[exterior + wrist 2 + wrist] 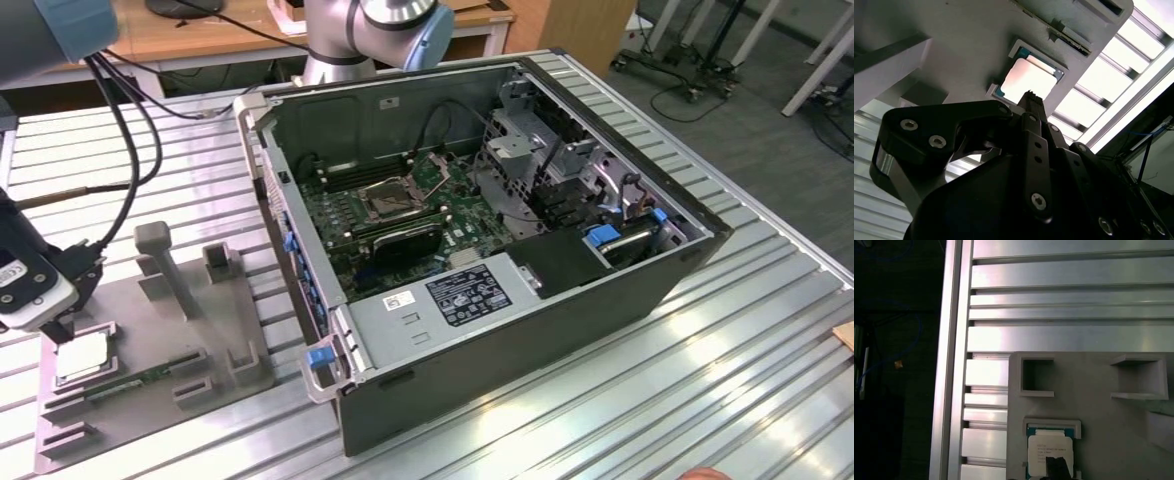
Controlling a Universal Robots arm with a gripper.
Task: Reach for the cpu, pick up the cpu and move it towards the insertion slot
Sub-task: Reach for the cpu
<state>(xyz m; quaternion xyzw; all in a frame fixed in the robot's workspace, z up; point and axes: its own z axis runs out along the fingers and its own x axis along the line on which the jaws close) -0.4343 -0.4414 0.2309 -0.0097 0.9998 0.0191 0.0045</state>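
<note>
The cpu lies flat in a pocket of the grey holder, at about eight o'clock from the open computer case in the exterior view. The gripper hangs right at the chip's eleven o'clock edge; if it is parted or closed, I cannot tell. The insertion slot sits inside the case, well apart, at about two o'clock from the cpu.

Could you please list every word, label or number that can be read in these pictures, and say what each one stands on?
No text can be read.
cpu: several lines of print on its top, too small to read.
dark label on the grey cover inside the computer case: print too small to read.
white sticker beside it: too small to read.
</note>
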